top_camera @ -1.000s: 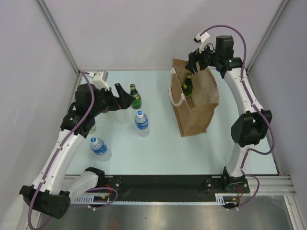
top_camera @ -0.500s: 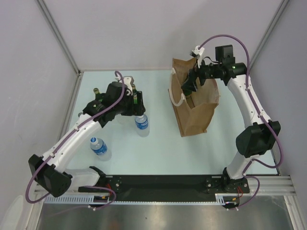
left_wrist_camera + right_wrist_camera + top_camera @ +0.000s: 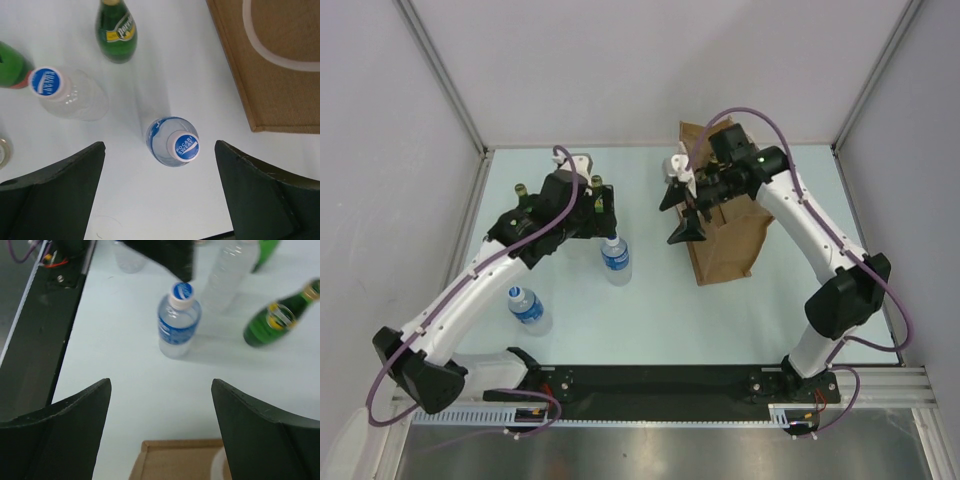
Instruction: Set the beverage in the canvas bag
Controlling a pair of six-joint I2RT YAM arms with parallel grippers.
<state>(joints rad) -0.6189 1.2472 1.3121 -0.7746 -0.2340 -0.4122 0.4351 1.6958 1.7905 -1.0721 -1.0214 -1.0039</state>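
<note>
**Left tool** [image 3: 159, 145]: jaws spread wide and holding nothing. It is poised above an upright water bottle [image 3: 172, 146] with a blue label and a blue-and-white cap. In the left wrist view the cap lies between the two dark fingers [image 3: 55, 192] and touches neither.

**Right tool** [image 3: 678, 212]: jaws likewise wide and empty. It is held over the bench [image 3: 650, 310] just beside the left face of the canvas bag [image 3: 730, 250]. Its wrist camera looks past the bag's brown top edge towards the bottles.

**Canvas bag:** tan-brown, standing upright on the right rear part of the bench, well apart from the bottles. A white handle [image 3: 280, 58] loops across its side. From above, the right arm covers most of the mouth, but a green bottle is inside.

**Beverages:** all those in view but the one in the bag stand on the pale bench, left of the bag.
- The water bottle under the left tool is the one nearest the bag.
- Behind it stands a green bottle [image 3: 116, 32] with a yellow label.
- To that bottle's left is a clear bottle [image 3: 75, 95] with a blue cap.
- A second green bottle [image 3: 10, 67] shows at the edge of the left wrist view, just beside the clear one.
- A second water bottle [image 3: 528, 306], also blue-labelled, stands nearer the arm bases, close to the left arm.
</note>
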